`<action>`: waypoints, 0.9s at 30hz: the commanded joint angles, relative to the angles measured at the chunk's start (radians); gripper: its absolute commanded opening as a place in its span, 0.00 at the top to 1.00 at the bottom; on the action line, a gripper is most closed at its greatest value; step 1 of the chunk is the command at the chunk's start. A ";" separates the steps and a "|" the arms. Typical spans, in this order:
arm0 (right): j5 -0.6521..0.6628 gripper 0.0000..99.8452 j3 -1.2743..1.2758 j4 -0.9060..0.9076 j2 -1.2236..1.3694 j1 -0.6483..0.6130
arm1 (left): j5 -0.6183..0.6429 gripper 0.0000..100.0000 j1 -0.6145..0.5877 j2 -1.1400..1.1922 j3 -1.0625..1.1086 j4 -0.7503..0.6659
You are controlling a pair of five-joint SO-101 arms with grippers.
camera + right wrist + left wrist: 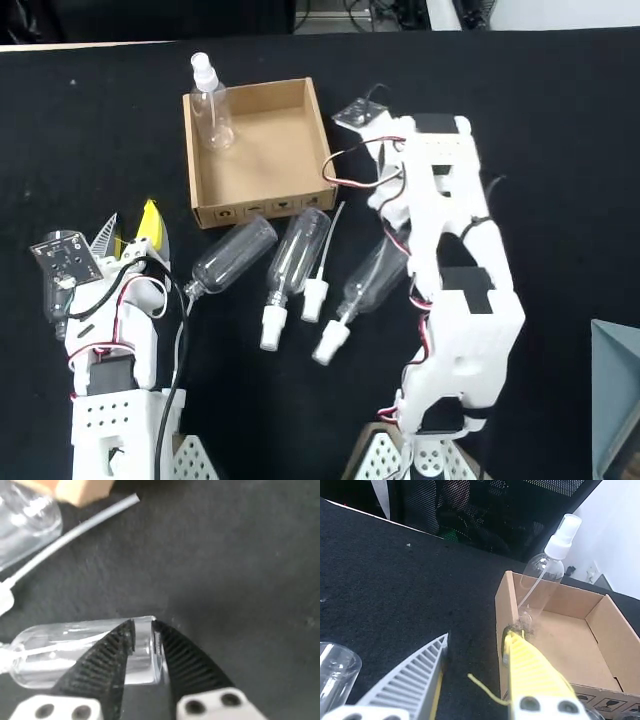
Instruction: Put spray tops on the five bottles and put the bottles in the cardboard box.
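Step in hand, judged: pickup of lying bottle point(368, 285), spray top fitted, centre right. Right gripper point(144, 627) at bottle base; grip cannot be told. Left gripper point(477, 640) released, empty, lower left. Cardboard box point(262, 208) upper centre; standing bottle point(212, 115) inside. Next: secure hold, lift, carry to box.

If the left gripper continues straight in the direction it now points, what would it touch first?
Most likely nothing on the table: the open left gripper points past the left side of the cardboard box, the yellow finger closest. Depth is unclear, so it might just brush the box.
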 commanded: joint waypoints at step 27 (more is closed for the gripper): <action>0.190 0.99 0.007 0.267 -0.021 0.212 | -0.011 0.83 -0.013 -0.011 0.024 0.003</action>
